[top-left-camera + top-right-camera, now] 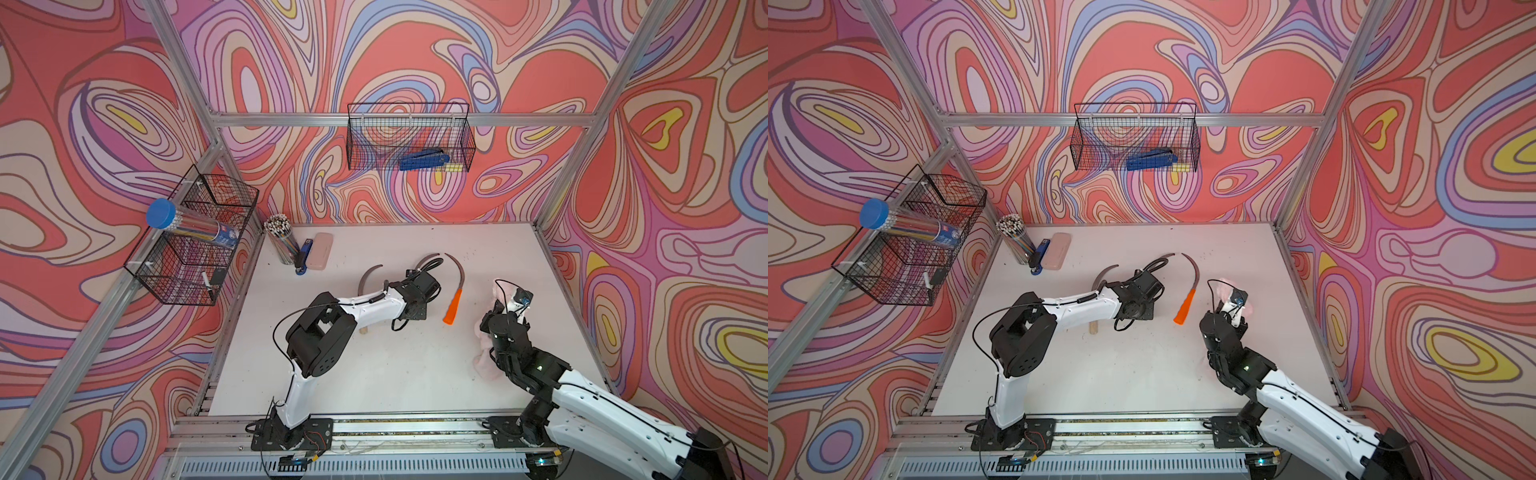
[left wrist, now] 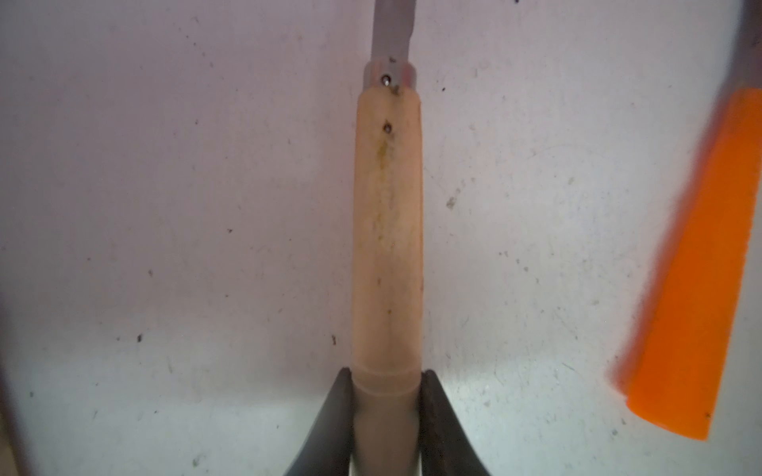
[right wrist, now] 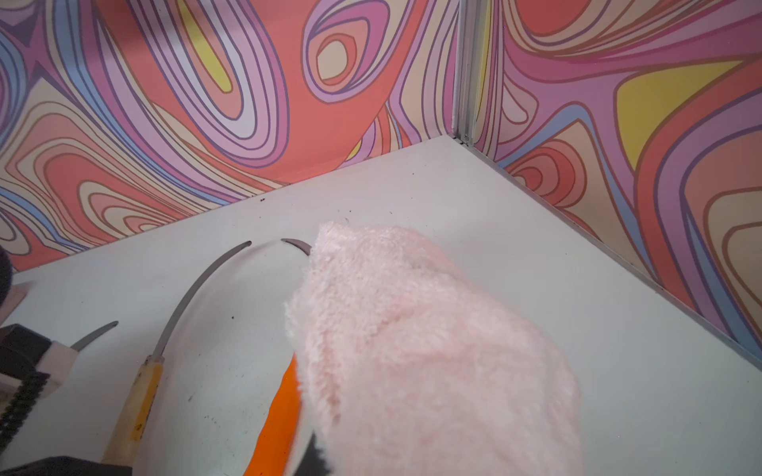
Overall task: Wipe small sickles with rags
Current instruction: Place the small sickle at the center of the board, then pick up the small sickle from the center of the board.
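Observation:
My left gripper (image 2: 386, 379) is shut on the butt end of a pale wooden sickle handle (image 2: 387, 230) that lies on the white table. That sickle's dark blade tip (image 1: 430, 257) shows beyond the wrist. A second wooden-handled sickle (image 1: 368, 276) lies under the left forearm. The orange-handled sickle (image 1: 453, 306) rests between the two arms, its blade (image 1: 458, 266) curving toward the back. The pale pink rag (image 3: 412, 350) hangs over my right gripper (image 1: 504, 300) and hides its jaws. It is held just right of the orange handle (image 3: 280, 420).
A rigid pink case (image 1: 319, 251), a blue stapler (image 1: 304, 257) and a cup of pencils (image 1: 282, 241) stand at the table's back left. One wire basket (image 1: 195, 237) hangs on the left wall. Another wire basket (image 1: 409, 137), on the back wall, holds a blue tool.

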You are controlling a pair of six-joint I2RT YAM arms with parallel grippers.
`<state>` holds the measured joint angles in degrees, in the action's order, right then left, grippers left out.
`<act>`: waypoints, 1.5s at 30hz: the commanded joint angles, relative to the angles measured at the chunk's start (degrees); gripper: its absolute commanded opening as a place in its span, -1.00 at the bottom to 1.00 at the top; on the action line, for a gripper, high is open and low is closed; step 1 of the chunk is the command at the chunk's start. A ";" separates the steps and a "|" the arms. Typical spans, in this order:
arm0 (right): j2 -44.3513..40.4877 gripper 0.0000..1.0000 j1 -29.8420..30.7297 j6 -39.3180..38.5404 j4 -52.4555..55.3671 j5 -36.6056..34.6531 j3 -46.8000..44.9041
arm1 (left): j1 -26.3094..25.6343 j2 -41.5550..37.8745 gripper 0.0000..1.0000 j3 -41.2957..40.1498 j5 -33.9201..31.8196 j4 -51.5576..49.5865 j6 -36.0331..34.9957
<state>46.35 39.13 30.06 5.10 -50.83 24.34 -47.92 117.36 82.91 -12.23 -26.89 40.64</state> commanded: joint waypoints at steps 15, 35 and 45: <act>-0.67 -1.00 -7.32 -1.08 -7.49 7.47 -3.78 | -0.51 2.63 0.12 4.06 -0.73 -4.19 -3.03; 1.56 -1.00 -7.85 -1.23 -7.91 9.80 -3.27 | -1.48 -48.74 0.87 -42.26 -14.66 29.84 -7.92; 2.71 -1.00 -8.02 -1.60 -8.51 10.98 -2.97 | 1.29 -60.50 0.99 -64.09 -21.75 43.94 -6.28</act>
<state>48.73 31.44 29.17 -2.20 -40.25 20.97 -47.81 57.39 23.11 -33.45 7.33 34.98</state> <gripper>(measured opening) 0.146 0.996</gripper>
